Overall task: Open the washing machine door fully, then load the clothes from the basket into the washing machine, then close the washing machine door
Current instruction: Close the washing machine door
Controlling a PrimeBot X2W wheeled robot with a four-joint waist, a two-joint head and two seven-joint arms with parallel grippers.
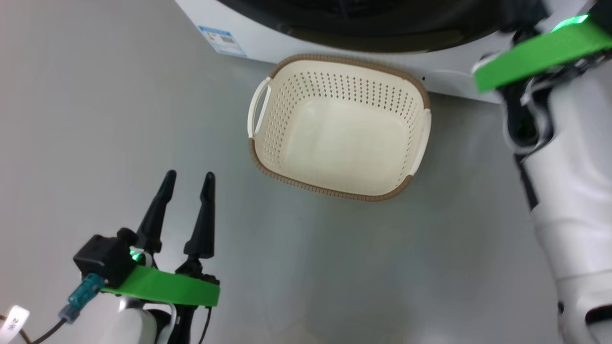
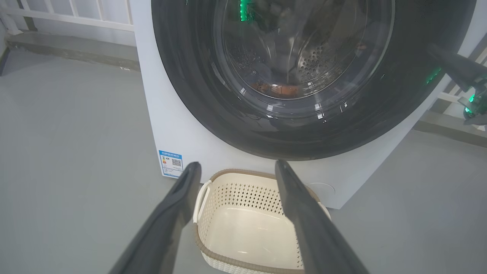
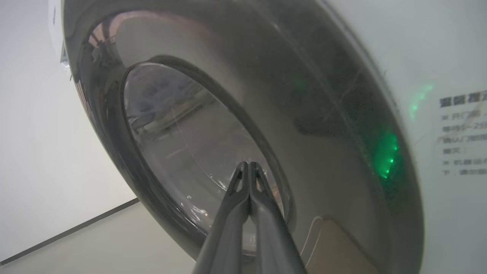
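the basket [image 1: 344, 86] sits on the grey floor [image 1: 95, 119] just in front of the washer [image 2: 182, 125], below the door [image 2: 190, 76], its bare cream bottom in plain sight. in the left wrist view the door lies flat against the washer's white front, so it looks closed, though whether it is latched i cannot tell. through the glass bowl the steel drum shows, and low in it a small orange-brown patch [image 2: 279, 90] that is probably the clothes. a blue label [image 2: 171, 163] is stuck at the washer's lower corner, near the basket's handle.

the left gripper [image 1: 189, 176] hangs over the floor to the basket's left, well apart from it, fingers spread wide and holding nothing. in its own wrist view the two fingers frame the basket.

the right arm [image 1: 569, 191] reaches up along the right side of the head view, a green band [image 1: 540, 52] near its wrist. the right gripper [image 3: 249, 164] has its fingers pressed together with nothing between them, tips pointing at the edge of the door's glass, right by it.
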